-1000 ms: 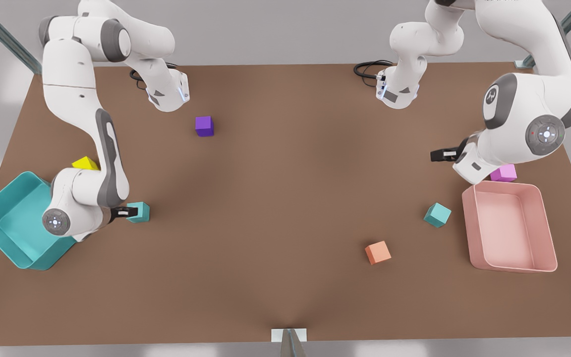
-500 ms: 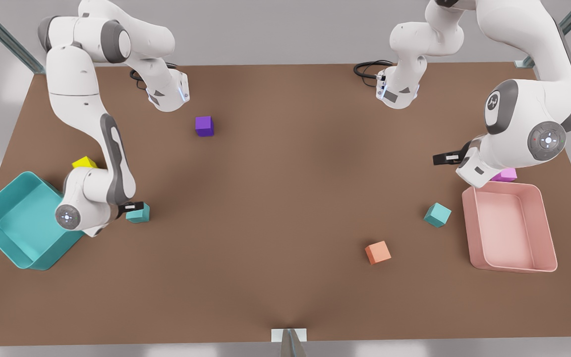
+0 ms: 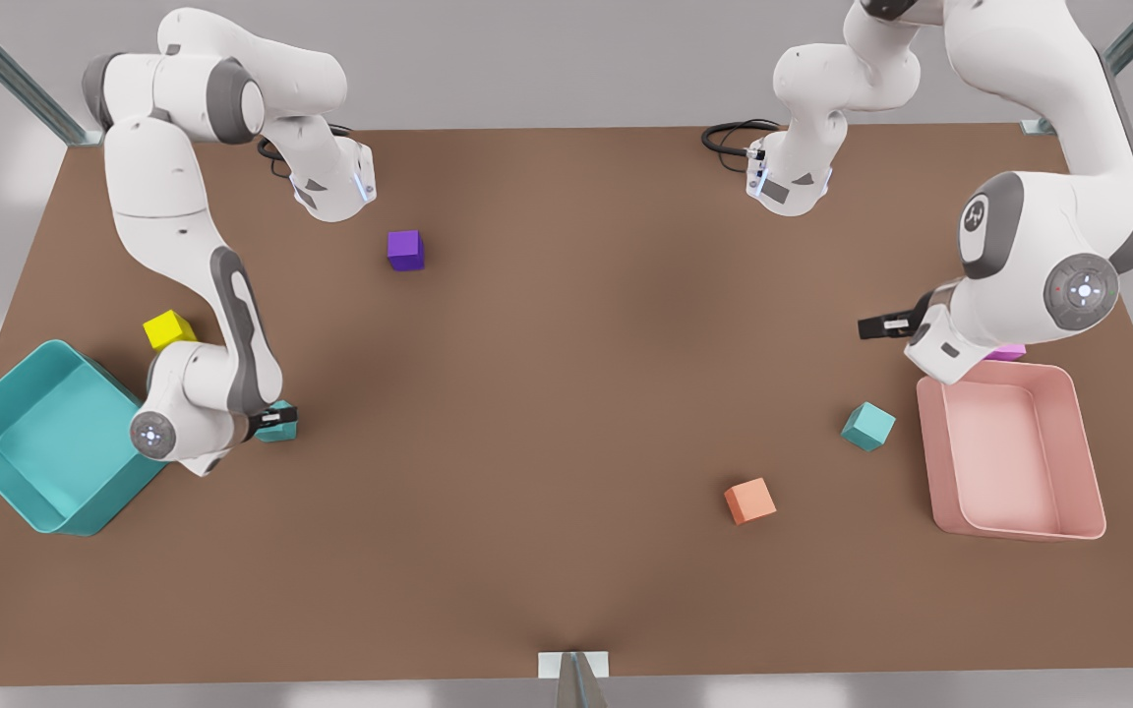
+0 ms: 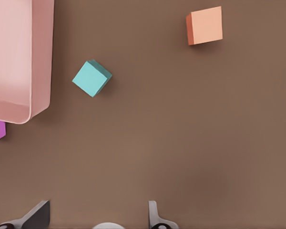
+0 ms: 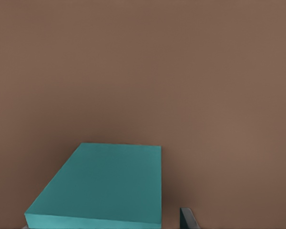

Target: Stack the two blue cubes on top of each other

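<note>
Right gripper [image 3: 276,421] sunk lower over the blue cube [image 3: 278,423] at frame left, jaws spread, left gripper [image 3: 879,326] shifted slightly at right, jaws spread, second blue cube [image 3: 867,426] unmoved.

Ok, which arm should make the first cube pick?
Right. The right gripper is down at the near blue cube on the front view's left, which sits close under its wrist camera. The left gripper, fingers open, hangs high and off to one side of the other blue cube.
</note>
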Robot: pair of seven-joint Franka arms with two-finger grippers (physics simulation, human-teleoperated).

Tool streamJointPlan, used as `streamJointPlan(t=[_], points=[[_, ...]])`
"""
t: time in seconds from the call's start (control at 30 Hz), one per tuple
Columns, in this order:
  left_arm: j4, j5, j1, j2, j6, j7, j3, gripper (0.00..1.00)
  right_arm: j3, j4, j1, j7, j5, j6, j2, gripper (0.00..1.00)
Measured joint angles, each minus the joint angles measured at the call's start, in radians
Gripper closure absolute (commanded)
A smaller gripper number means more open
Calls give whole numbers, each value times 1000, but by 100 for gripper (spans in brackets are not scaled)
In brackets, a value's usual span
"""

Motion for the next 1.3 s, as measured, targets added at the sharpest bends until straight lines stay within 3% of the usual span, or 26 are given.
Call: streamJointPlan(t=[0.03, 0.07, 0.13, 0.2, 0.47, 0.77, 1.13, 1.3], points=[[6, 0, -1, 1, -3, -1, -2, 0, 0, 0, 0, -3, 4, 4, 2, 13], [11, 0, -3, 1, -5, -1, -3, 0, 0, 0, 0, -5, 8, 7, 3, 13], [16, -1, -6, 2, -9, -2, -4, 0, -1, 1, -1, -9, 20, 12, 5, 25], [18, -1, -6, 3, -11, -3, -4, 0, -1, 2, -2, -13, 32, 16, 6, 41], [33, -5, -12, 1, -27, -7, -8, 0, 10, 189, 45, 3, 50, -140, -27, 40], [33, -4, -26, -2, -32, -12, -1, 0, 35, 418, 370, 229, 204, -275, 58, 40], [21, -5, -22, 2, -1, -6, 9, 0, 43, 721, 642, 679, 354, 11, 354, 40], [-108, -2, 57, 52, 138, 107, 69, 0, 90, 798, 674, 863, 384, 120, 409, 40]])
